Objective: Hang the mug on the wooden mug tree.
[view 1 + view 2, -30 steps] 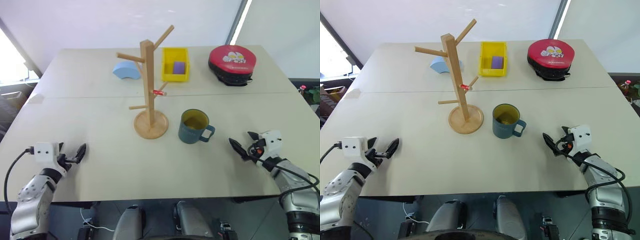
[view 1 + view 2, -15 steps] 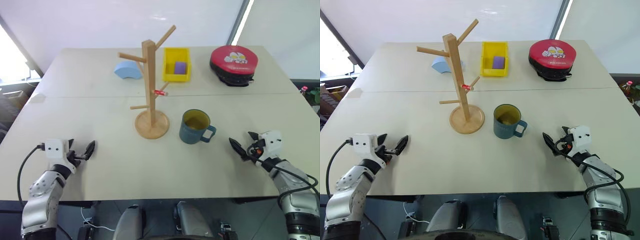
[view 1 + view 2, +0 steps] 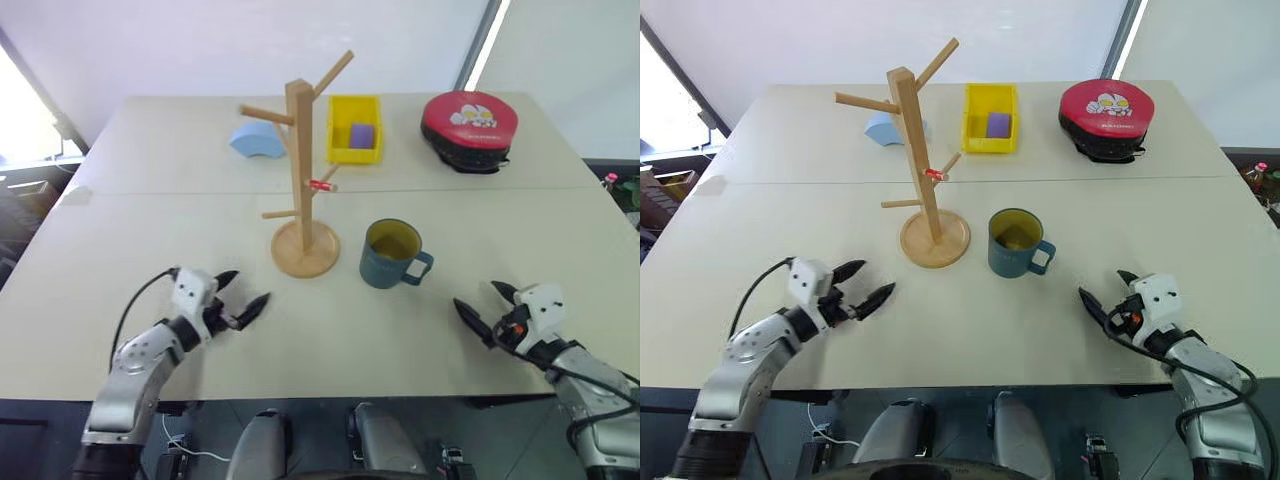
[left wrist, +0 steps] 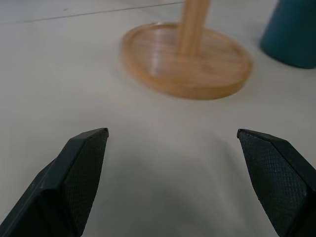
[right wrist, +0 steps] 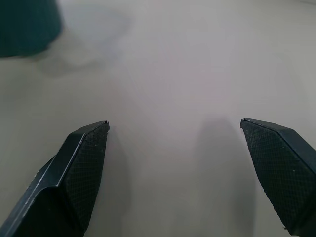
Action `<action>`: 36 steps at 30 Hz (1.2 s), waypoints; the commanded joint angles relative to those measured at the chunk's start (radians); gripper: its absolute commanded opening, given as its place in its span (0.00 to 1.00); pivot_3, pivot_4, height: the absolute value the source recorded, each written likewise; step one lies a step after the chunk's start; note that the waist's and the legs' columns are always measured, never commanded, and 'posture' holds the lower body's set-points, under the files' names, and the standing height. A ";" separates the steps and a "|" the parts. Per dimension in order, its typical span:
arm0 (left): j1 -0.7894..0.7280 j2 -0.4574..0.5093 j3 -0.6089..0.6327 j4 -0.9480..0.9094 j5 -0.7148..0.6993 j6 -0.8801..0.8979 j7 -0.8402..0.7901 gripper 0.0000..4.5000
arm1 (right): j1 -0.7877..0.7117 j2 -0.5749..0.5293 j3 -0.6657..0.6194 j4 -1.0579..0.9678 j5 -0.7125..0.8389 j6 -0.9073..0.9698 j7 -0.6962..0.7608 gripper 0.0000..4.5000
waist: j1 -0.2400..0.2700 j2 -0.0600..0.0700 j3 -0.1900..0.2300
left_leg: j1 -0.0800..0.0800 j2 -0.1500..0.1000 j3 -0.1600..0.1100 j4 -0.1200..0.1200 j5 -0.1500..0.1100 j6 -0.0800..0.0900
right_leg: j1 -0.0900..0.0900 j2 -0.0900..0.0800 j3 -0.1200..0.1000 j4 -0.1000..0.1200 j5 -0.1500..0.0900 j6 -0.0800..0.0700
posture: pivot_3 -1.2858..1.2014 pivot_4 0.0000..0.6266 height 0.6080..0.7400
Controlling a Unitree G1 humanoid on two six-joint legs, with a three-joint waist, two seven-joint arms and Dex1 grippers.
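Mug point(image 3: 391, 254) stood upright at frame centre, just right of the tree point(image 3: 303, 170), while left claw point(image 3: 243, 299) and right claw point(image 3: 484, 306) hung wide open and empty, so a careless reach risked toppling the tree.

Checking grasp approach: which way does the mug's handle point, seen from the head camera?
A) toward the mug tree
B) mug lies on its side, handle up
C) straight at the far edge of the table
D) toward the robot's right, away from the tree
D: the mug stands upright with its handle on the right side, away from the wooden mug tree.
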 commanded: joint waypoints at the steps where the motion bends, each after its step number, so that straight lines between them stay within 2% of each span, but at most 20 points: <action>1: -0.026 0.016 -0.040 -0.043 -0.009 -0.006 -0.052 1.00 | 0.039 0.002 0.014 -0.117 0.023 0.031 0.012 0.99 | -0.003 0.000 0.000 | 0.000 0.000 0.000 0.000 0.000 0.000 | 0.000 0.000 0.000 0.000 0.000 0.000 | 0.52 0.24 1.00; 6: -0.062 0.015 -0.157 -0.100 -0.007 0.010 -0.127 1.00 | 0.061 0.066 0.102 -0.264 -0.009 0.055 -0.049 0.99 | -0.002 0.000 0.000 | 0.000 0.000 0.000 0.001 0.000 0.000 | 0.000 0.002 0.000 0.000 0.000 0.000 | 0.52 0.24 1.00; 11: -0.060 0.028 -0.214 -0.148 -0.001 0.011 -0.157 1.00 | -0.013 0.181 0.125 -0.290 -0.054 0.071 -0.205 0.99 | -0.003 0.000 0.000 | 0.000 0.000 0.000 0.002 0.000 0.000 | 0.000 0.002 0.000 0.001 0.000 0.000 | 0.52 0.24 1.00; 14: -0.058 0.026 -0.220 -0.154 0.001 0.011 -0.149 1.00 | -0.013 0.202 0.159 -0.289 -0.077 0.058 -0.218 0.99 | 0.001 0.000 0.000 | 0.000 0.000 -0.001 0.002 0.000 0.000 | 0.000 0.002 0.000 0.001 0.000 0.000 | 0.52 0.24 1.00; 36: -0.039 0.045 -0.194 -0.230 -0.028 -0.007 -0.149 1.00 | -0.155 0.306 0.162 -0.075 -0.112 0.011 -0.327 0.99 | -0.004 0.001 0.000 | 0.001 0.000 -0.001 0.003 0.000 0.000 | 0.000 0.004 0.000 0.002 0.000 0.001 | 0.52 0.24 1.00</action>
